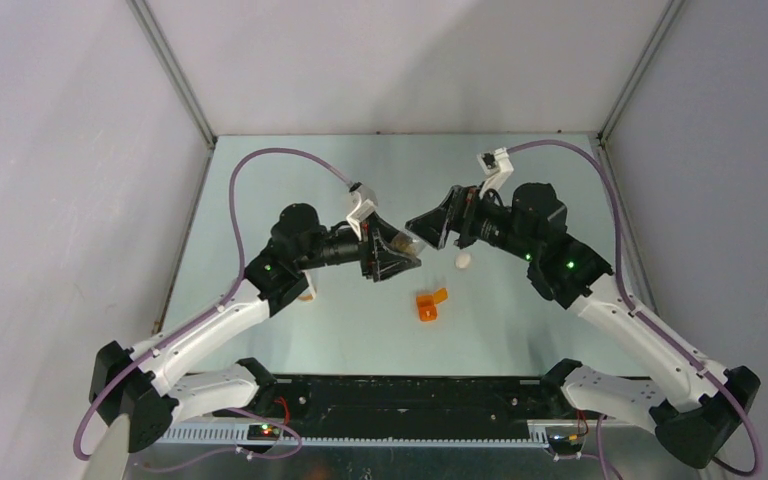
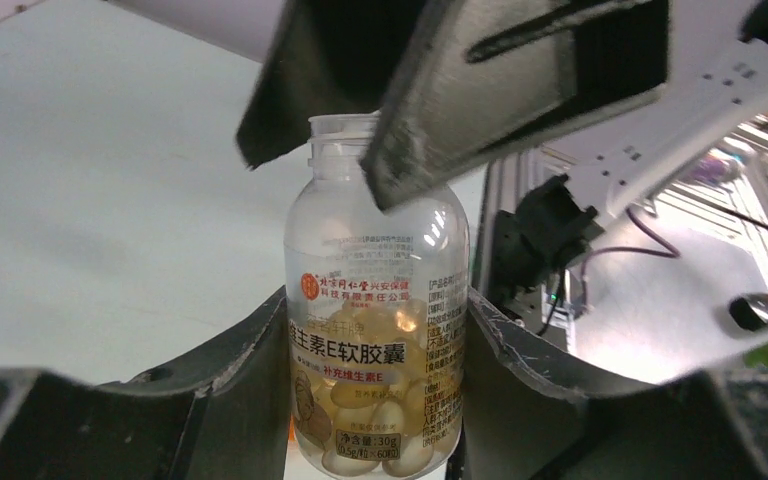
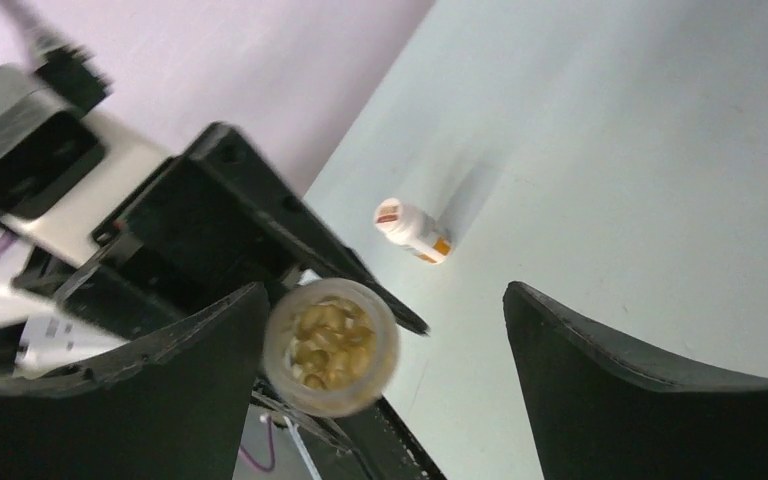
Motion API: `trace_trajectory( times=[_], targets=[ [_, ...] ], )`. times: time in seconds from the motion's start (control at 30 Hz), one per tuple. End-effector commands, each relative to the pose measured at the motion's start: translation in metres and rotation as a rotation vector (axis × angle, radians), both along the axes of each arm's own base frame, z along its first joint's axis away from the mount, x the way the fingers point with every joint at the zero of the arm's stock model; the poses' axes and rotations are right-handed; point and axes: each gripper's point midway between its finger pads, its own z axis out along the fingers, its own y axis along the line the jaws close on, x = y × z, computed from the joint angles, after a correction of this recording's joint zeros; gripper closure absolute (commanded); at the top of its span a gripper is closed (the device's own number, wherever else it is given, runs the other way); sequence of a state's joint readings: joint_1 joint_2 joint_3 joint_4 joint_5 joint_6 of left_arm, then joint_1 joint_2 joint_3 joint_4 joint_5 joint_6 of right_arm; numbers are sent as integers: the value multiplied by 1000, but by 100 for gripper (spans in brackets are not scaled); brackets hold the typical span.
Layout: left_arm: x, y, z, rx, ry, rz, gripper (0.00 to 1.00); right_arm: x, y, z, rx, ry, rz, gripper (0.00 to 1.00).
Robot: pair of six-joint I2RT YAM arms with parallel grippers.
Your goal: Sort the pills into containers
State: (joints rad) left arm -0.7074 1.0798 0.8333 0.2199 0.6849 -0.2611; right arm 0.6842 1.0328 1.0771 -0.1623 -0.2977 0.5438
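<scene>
My left gripper is shut on a clear, uncapped pill bottle with a printed label, about half full of yellow softgel capsules, and holds it above the table. The bottle shows in the top view pointing at my right gripper. The right gripper is open and empty, and the bottle's open mouth sits just beside its left finger. The right gripper's fingers hang over the bottle's neck in the left wrist view.
A small white round cap lies on the table below the right gripper. A small orange container lies near the table's middle front. A white and orange bottle lies on the table, partly hidden behind the left arm.
</scene>
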Motion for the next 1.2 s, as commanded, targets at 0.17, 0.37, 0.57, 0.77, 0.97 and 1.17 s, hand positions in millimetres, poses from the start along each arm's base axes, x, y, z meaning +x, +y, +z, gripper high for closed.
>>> trace_trajectory(
  times=[0.17,0.37,0.57,0.77,0.97,1.17],
  targets=[
    [50,16,-26,63,3,298,100,54,-96,-39,15,173,-532,13],
    [66,28,-34,69,14,414,100,75,-131,-96,-114,261,-681,13],
    [68,31,-34,71,19,436,100,105,-151,-161,-288,369,-779,23],
    [66,33,-38,74,25,438,100,110,-161,-219,-431,495,-821,40],
    [66,31,-38,74,29,431,100,108,-151,-265,-514,592,-757,55],
    [65,31,-40,80,31,430,100,101,-153,-293,-584,659,-751,62]
  ],
)
